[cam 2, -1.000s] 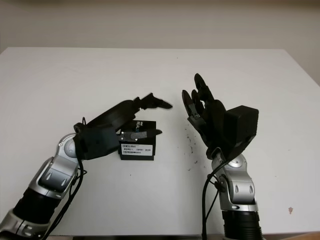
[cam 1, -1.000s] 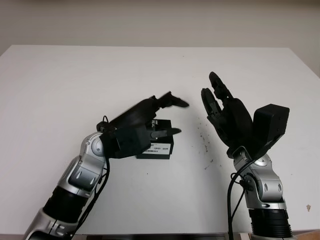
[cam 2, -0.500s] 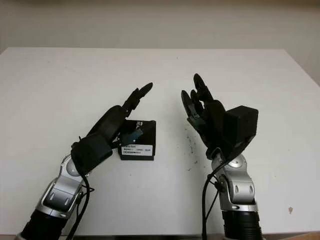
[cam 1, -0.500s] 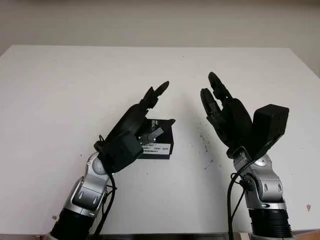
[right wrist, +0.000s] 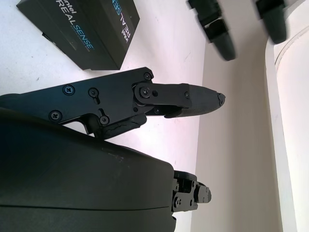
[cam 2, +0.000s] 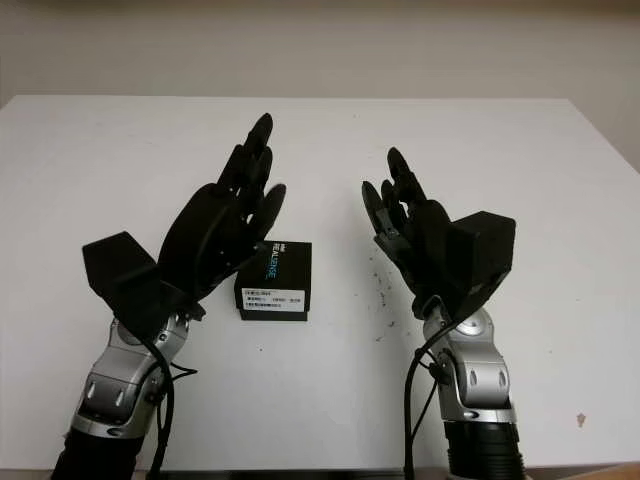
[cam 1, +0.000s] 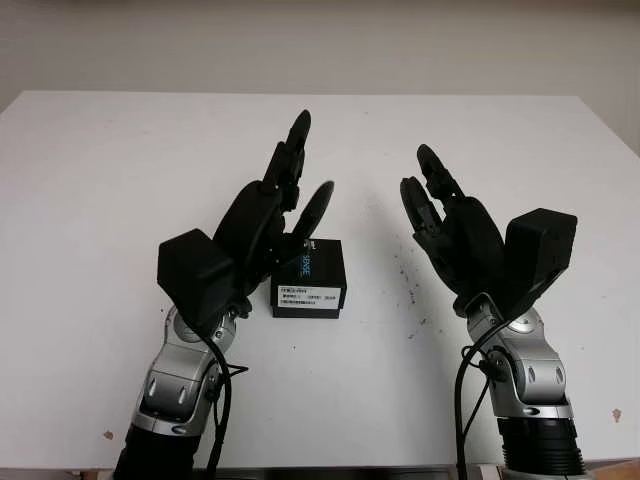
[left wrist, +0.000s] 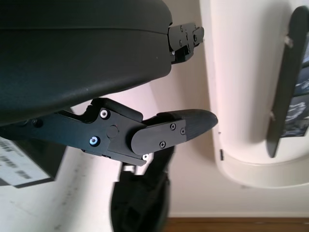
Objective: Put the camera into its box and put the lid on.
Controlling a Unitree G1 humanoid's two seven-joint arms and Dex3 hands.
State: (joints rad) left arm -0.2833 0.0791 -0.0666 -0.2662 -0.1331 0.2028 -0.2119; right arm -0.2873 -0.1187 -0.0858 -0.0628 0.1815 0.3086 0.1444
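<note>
White tabletop [cam 1: 120, 160] is seen stretching bare on every side, with wide room between its edges and the closed black box [cam 1: 312, 280], which lies flat near the middle with its lid on. The left hand [cam 1: 270, 215] is raised just left of the box, open, holding nothing; the right hand [cam 1: 450, 225] is raised well to its right, likewise open and empty. The box's long axis runs roughly left to right, its white label facing the robot.

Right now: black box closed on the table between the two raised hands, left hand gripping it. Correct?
Not quite. The left hand is open, raised beside the black box, not gripping it, per the left eye view. The right hand is also raised and open.
</note>
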